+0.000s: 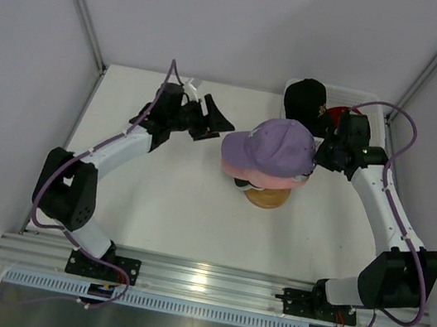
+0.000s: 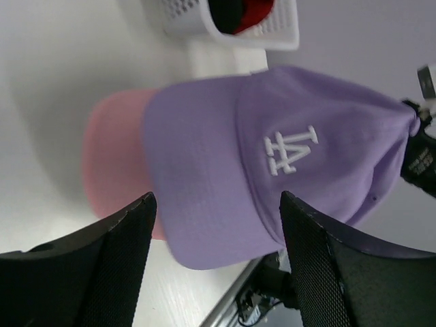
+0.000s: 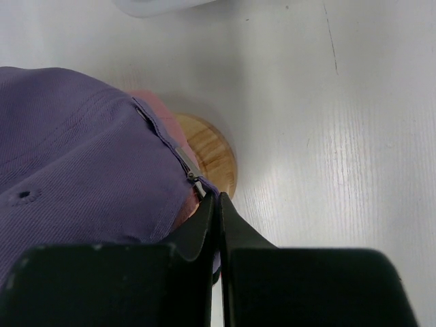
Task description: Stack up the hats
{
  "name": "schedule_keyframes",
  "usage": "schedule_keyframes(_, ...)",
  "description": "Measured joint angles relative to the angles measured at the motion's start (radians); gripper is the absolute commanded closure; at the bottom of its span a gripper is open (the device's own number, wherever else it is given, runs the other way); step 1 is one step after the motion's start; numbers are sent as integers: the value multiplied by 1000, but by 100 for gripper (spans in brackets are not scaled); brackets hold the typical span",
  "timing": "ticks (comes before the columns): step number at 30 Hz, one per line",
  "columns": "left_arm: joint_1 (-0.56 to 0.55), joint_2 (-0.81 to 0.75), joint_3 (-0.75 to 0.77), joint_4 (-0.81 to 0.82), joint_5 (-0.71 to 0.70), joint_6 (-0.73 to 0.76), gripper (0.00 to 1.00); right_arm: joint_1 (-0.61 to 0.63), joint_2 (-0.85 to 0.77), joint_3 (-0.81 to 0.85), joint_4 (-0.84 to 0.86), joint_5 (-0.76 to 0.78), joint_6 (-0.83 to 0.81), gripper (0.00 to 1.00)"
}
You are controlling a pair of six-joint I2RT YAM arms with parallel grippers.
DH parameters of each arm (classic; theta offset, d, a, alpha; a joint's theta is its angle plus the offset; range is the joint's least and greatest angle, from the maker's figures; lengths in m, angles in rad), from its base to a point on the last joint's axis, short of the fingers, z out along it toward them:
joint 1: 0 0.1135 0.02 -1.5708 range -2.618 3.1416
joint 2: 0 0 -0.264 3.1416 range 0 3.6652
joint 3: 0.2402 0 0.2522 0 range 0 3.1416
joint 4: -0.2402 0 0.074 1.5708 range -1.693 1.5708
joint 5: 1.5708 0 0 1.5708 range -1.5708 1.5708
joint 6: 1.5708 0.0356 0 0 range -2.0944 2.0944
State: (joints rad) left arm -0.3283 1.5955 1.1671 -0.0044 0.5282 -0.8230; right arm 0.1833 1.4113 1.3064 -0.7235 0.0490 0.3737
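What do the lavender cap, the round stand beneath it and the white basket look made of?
Lavender cap: matte woven fabric, likely cotton twill; weave lines and embroidered logo show. Stand: wood, smooth; grain visible. Basket: apparently white plastic, moulded mesh holes.

Both arms bend inward toward each other; the left end effector (image 1: pixel 212 115) holds its fingers spread wide, the right end effector (image 3: pixel 218 208) is pinched tight on the hat (image 3: pixel 82 157)

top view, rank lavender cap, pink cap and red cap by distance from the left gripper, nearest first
From the left gripper:
1. lavender cap, just to its right, top of the stack
2. pink cap, under the lavender one
3. red cap, far back right
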Motion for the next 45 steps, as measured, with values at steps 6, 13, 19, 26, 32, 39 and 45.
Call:
schedule_keyframes(6,-126,5,-41,72,-14,-78,23,0,0,-7,5,0,0,100)
schedule_keyframes(13,-137,-20,-98,21,-136,-91,17,0,-12,-39,27,-5,1,100)
schedule_keyframes(19,-148,-85,-150,12,-204,-94,17,1,-13,-50,39,-13,1,100)
schedule_keyframes(26,-164,-32,-177,117,-182,-159,20,3,-32,-79,62,-17,17,100)
schedule_keyframes(32,-174,15,-182,194,-171,-210,62,4,-44,-97,77,-31,27,100)
schedule_keyframes(39,-176,11,-191,306,-157,-270,99,0,-51,-121,92,-26,39,100)
schedule_keyframes(45,-180,-4,-208,280,-190,-274,99,2,-111,-150,106,-18,42,100)
